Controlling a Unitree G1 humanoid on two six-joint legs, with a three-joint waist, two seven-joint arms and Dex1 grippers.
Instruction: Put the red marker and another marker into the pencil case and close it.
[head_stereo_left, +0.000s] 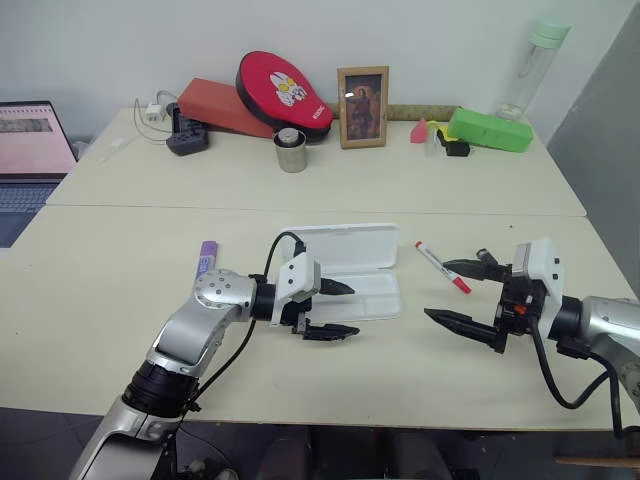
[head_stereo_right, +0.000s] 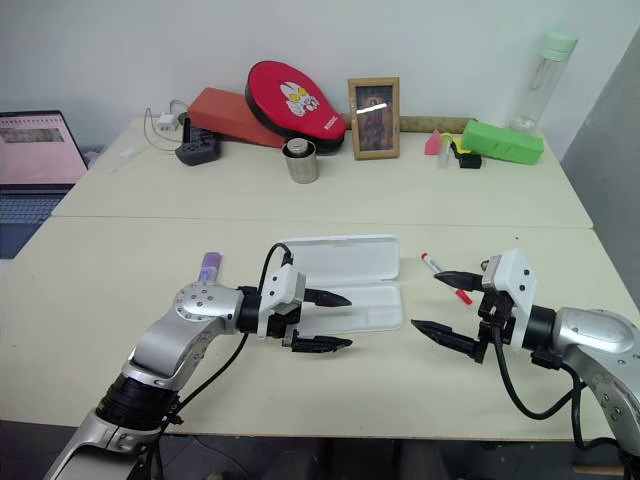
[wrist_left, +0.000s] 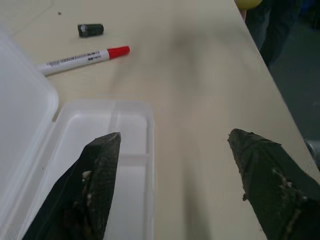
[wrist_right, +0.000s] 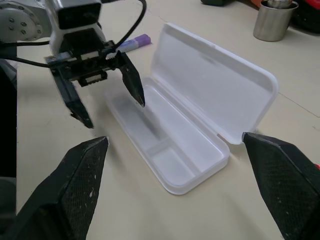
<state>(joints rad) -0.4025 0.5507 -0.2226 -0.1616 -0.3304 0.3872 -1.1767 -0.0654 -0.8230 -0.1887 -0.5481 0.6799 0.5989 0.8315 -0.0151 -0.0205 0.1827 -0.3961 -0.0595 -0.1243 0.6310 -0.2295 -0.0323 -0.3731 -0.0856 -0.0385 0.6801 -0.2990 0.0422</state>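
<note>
The pencil case lies open in the middle of the table, its lid folded back and its tray empty. My left gripper hovers open at the tray's left end, one finger over the tray and the other in front of the case. The red marker lies on the table just right of the case. My right gripper stands open beside it, the upper fingertip close to the marker's barrel. The purple marker lies left of the case, behind my left arm. The right wrist view shows the case and the left gripper.
Along the back of the table stand a metal cup, a picture frame, a red round pad, a green box and a clear bottle. A laptop sits at the far left.
</note>
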